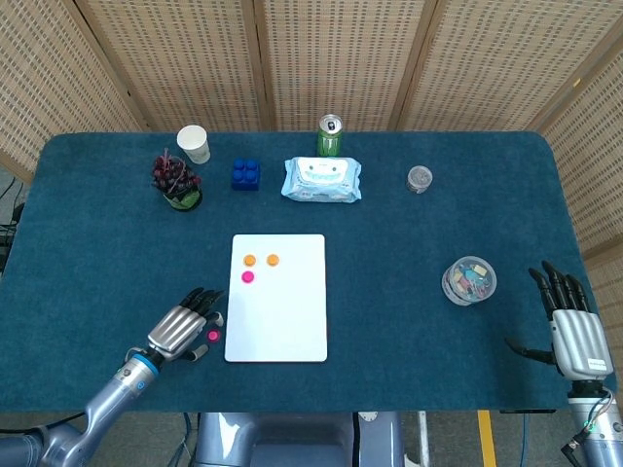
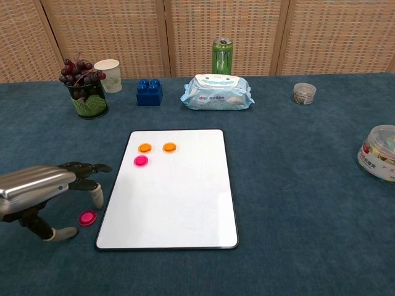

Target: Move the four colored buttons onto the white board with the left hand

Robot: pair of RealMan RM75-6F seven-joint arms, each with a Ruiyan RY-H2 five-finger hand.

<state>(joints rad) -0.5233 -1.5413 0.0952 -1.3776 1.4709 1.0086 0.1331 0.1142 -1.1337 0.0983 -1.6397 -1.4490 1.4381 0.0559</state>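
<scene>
The white board (image 1: 278, 297) (image 2: 170, 188) lies in the middle of the blue table. On its upper left part sit two orange buttons (image 1: 250, 260) (image 1: 273, 259) (image 2: 145, 148) (image 2: 169, 147) and one pink button (image 1: 247, 277) (image 2: 141, 161). Another pink button (image 1: 212, 336) (image 2: 87, 217) lies on the cloth just left of the board's lower edge. My left hand (image 1: 181, 331) (image 2: 43, 191) is down at the table just left of that loose button, fingers spread, thumb and a finger either side of it, holding nothing. My right hand (image 1: 571, 326) is held open above the table's right edge.
Along the far side stand a grape cup (image 1: 176, 182), a paper cup (image 1: 194, 143), a blue brick (image 1: 245, 173), a wipes pack (image 1: 322, 180), a green can (image 1: 330, 134) and a small jar (image 1: 419, 178). A clear tub (image 1: 468, 280) sits at the right.
</scene>
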